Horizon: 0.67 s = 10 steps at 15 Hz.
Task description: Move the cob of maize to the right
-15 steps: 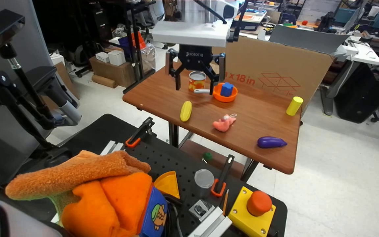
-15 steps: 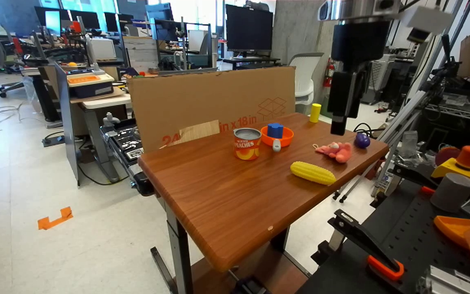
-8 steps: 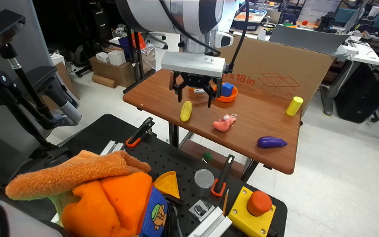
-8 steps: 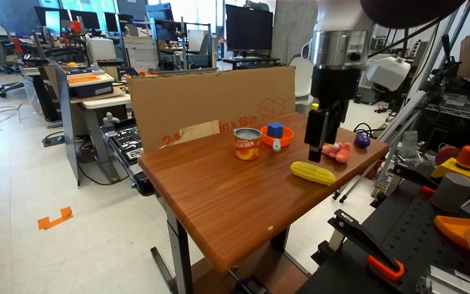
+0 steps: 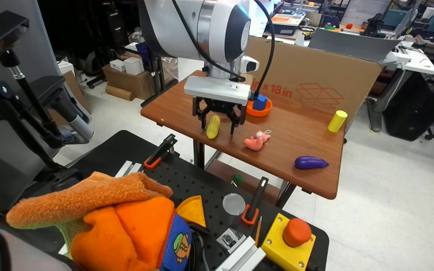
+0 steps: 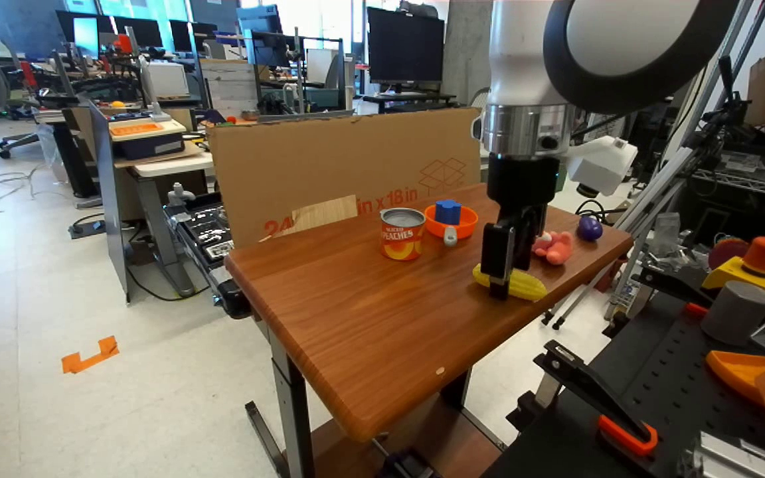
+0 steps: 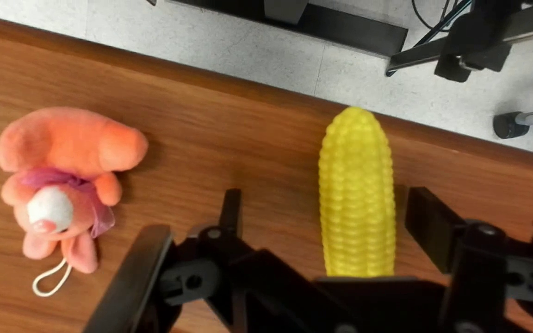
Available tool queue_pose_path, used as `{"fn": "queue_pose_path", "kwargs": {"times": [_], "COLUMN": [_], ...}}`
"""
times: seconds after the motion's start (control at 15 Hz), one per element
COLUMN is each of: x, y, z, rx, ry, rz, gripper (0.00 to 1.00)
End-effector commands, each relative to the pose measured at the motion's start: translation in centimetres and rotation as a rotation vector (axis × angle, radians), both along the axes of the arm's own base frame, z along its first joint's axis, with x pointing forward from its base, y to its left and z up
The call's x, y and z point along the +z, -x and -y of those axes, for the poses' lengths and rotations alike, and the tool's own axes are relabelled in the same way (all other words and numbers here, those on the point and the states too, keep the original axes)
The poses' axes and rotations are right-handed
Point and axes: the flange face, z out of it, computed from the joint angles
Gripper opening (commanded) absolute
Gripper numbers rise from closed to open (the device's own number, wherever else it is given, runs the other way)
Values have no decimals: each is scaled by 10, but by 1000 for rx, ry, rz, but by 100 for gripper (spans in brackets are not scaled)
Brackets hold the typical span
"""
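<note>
The yellow cob of maize (image 5: 213,128) lies on the brown table near its edge, also in an exterior view (image 6: 528,286). My gripper (image 5: 217,128) is low over the cob, with its jaws wide apart. In the wrist view the gripper (image 7: 327,199) has one finger on each side of the cob (image 7: 358,189). The cob sits nearer to the right finger (image 7: 428,222) there, with a narrow gap. The gap to the left finger (image 7: 232,208) is wider. The cob's lower end is hidden behind the gripper in the wrist view.
A pink plush toy (image 7: 77,148) lies beside the cob. A purple toy (image 5: 310,162) and a yellow cylinder (image 5: 337,121) stand farther along the table. An orange pan (image 6: 467,224) holding a blue piece (image 6: 447,212) and a peach can (image 6: 402,236) stand near the cardboard wall (image 6: 356,159).
My gripper has come down, staying open, from above the table to around the cob. The cob and other objects have not moved.
</note>
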Motion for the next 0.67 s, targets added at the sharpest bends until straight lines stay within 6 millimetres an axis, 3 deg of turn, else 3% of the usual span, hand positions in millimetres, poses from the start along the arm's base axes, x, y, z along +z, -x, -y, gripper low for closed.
{"fn": "queue_pose_path", "kwargs": {"times": [0.0, 0.4, 0.6], "x": [-13, -1, 20], "y": [-2, -5, 0], "z": [-12, -19, -20], "rx": [9, 15, 14], "ry": [-6, -21, -47], "rz": [11, 63, 103], "gripper": [58, 13, 7]}}
